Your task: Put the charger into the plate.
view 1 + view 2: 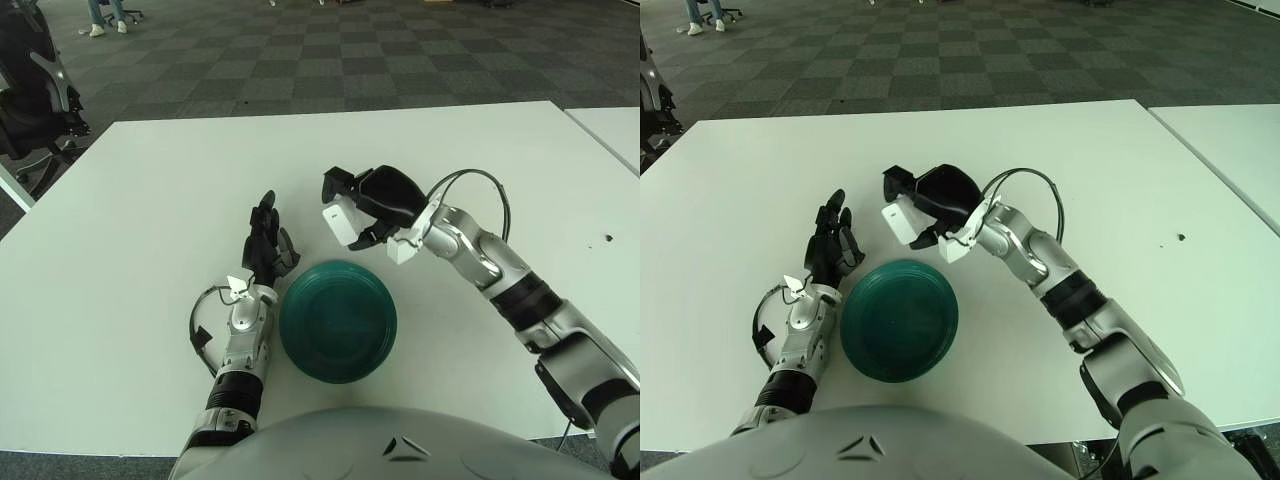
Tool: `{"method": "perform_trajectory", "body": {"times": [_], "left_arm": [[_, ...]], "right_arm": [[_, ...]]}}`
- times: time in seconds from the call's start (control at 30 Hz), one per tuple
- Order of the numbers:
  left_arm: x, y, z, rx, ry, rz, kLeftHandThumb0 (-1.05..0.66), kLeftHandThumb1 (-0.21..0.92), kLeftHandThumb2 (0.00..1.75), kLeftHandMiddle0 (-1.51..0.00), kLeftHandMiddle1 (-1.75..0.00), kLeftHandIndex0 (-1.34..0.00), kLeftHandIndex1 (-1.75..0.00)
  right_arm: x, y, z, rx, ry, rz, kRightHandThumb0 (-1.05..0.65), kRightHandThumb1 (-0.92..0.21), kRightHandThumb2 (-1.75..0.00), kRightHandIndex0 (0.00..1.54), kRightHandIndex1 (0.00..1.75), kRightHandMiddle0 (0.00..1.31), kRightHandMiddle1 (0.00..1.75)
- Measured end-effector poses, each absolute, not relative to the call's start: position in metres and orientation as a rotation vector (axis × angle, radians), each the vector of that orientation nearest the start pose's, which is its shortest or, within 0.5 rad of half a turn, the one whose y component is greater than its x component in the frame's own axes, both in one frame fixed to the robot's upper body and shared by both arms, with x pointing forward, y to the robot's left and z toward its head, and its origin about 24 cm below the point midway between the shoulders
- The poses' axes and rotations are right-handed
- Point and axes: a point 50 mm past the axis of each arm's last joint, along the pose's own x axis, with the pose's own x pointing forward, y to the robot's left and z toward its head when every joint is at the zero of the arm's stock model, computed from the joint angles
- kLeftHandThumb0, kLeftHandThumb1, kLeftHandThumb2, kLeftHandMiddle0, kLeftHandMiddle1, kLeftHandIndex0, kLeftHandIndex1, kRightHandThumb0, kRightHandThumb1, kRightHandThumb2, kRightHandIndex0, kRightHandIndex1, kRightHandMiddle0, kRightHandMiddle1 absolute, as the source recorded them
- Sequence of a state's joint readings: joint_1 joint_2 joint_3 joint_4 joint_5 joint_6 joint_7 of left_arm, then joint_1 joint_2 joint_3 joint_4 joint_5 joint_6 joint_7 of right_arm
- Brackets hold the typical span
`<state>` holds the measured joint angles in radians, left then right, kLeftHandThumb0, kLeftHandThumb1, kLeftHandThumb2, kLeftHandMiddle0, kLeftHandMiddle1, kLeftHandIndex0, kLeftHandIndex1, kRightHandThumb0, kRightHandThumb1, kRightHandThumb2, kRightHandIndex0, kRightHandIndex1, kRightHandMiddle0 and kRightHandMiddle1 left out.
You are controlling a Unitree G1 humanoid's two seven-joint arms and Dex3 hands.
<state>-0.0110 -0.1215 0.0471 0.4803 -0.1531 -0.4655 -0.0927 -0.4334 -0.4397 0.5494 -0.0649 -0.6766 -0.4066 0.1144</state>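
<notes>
Checkered grey carpet is stretching away behind a wide white desk (130, 250), and a second white desk (612, 135) is sitting at the far right edge. At upper left a black office chair (35, 85) is standing just off the desk, and farther back you are seeing a seated person's legs (108, 14).

Your right hand (372, 203) is reaching in from the right and hovering above the desk, just beyond the far rim of the plate. Its dark fingers (340, 186) are curling around a small white charger (343, 219), gripping it from above so that the white block is hanging below the palm, clear of the desk surface. A thin black cable (478, 190) is looping over the wrist behind it.

Your teal plate (338, 320) is lying flat near the desk's front edge, holding nothing.

Your left hand (266, 248) is showing just beside the plate's left rim, with its fingers extending straight, pointing away from you and holding nothing.
</notes>
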Motion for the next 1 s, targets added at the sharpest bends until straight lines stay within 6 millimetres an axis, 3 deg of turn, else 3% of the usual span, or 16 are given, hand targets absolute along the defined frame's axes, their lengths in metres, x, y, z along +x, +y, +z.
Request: {"method": "perform_trajectory", "body": {"times": [0.47,0.73,1.0], "left_arm": [[0.235,0.127,-0.019,-0.250,-0.027,-0.017,-1.00,0.92,1.00,-0.08,0.00,0.00,-0.23],[0.233,0.126,-0.019,-0.243,-0.018,-0.018,-0.96,0.92,1.01,-0.06,0.00,0.00,-0.20],[0.220,0.125,-0.016,-0.246,-0.010,-0.011,-0.96,0.92,1.02,-0.07,0.00,0.00,-0.25]], "right_arm": [[0.222,-0.045,0.124,-1.172,-0.859,0.973,-0.44,-0.44,-1.16,1.09,1.75,0.52,1.75],[0.194,-0.029,0.100,-1.130,-0.834,1.120,-0.43,-0.47,-1.13,1.08,1.75,0.49,1.75],[0.188,-0.030,0.079,-1.137,-0.845,1.191,-0.44,-0.45,-1.15,1.14,1.75,0.51,1.75]]}}
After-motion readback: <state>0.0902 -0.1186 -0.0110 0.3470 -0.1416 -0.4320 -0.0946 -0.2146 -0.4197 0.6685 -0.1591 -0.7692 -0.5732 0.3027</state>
